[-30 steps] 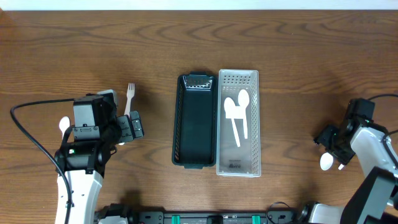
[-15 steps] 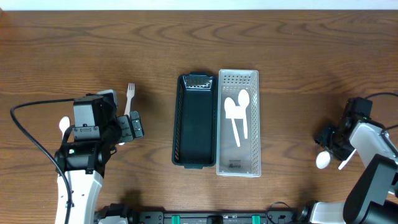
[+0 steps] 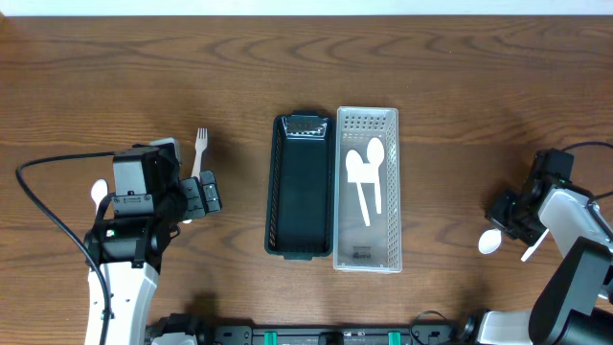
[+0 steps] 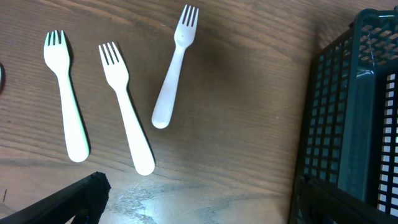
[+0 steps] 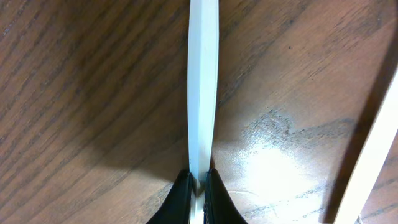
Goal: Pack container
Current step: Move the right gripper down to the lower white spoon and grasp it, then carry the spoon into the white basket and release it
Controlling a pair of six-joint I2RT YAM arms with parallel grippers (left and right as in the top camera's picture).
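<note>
**While the right claw (image 5: 198, 185) clamps a white spoon (image 5: 203, 87)**

The clear container (image 3: 367, 257), holding two spoons (image 3: 353, 168), sits on the desk (image 3: 460, 96) just beside the black basket (image 3: 302, 192). Three forks (image 4: 124, 109) lie near the left claw (image 3: 204, 195), which is wide open.

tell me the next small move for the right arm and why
Probably lift and carry leftward toward the clear container. The right gripper is shut on a white spoon, pinching its handle edge-on in the wrist view. It holds that spoon at the far right of the table, well short of the container, where two spoons of the same kind lie.
</note>
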